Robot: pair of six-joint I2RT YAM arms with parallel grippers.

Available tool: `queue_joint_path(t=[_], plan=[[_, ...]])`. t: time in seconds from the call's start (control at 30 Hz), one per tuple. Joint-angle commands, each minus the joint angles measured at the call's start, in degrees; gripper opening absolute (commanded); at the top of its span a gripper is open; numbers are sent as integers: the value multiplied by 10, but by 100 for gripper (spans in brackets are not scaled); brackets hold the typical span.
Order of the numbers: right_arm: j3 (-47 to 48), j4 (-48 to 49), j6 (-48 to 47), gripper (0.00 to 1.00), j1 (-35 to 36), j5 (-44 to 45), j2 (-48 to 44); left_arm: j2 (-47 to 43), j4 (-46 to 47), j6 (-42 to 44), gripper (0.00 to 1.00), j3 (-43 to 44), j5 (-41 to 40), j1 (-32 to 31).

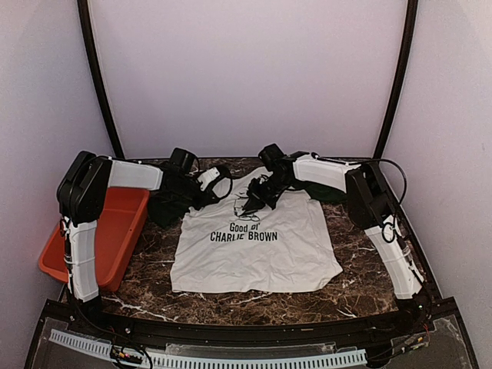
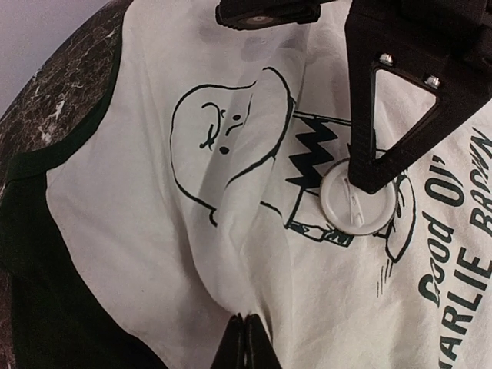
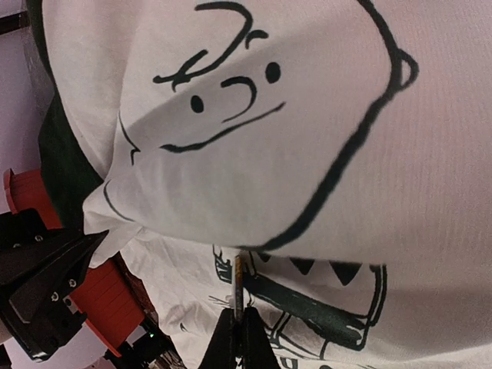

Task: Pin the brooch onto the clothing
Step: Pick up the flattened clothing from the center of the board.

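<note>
white round brooch pin-side up on the chest print of a white, green-sleeved t-shirt

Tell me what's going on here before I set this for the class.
Two robot arms are working on a shirt spread on the table. The left gripper is shut on a pinched-up fold of it near the cartoon face. The right gripper holds a round white brooch against the shirt beside that. Whether the pin has gone through the cloth cannot be seen.

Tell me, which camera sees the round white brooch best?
Left wrist: the brooch shows its round face against the T-shirt. Right wrist shows perhaps only a thin edge; in the top view it is too small to tell.
</note>
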Motion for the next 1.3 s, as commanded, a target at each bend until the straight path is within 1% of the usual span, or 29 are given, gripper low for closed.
queue_joint_path(t=[0.0,0.13,0.43,0.57,0.67,0.77,0.87,0.97,1.13,1.27], plan=[[12,-18,-8,0,2,5,31,-8,-20,1,1,4,8,-5],[-51,-14,-13,0,2,0,6,-11,-19,3,1,0,3,-11],[-242,2,-28,0,-3,18,-110,-32,-11,3,1,-18,2,-15],[-281,3,-37,0,-4,35,-144,-44,-8,10,1,-28,6,-22],[-254,-4,-40,0,-3,39,-155,-49,-11,23,1,-30,0,-31],[-195,-18,-40,0,-2,31,-151,-60,13,41,1,-47,-21,-40],[-114,-50,-48,0,-3,23,-118,-82,52,49,1,-82,-32,-44],[-47,-65,-51,0,-3,-7,-63,-100,85,52,1,-98,-39,-46],[13,-56,-44,0,-3,-55,-6,-122,120,69,1,-131,-48,-49],[24,-40,-34,0,0,-81,3,-130,132,84,1,-144,-49,-52]])
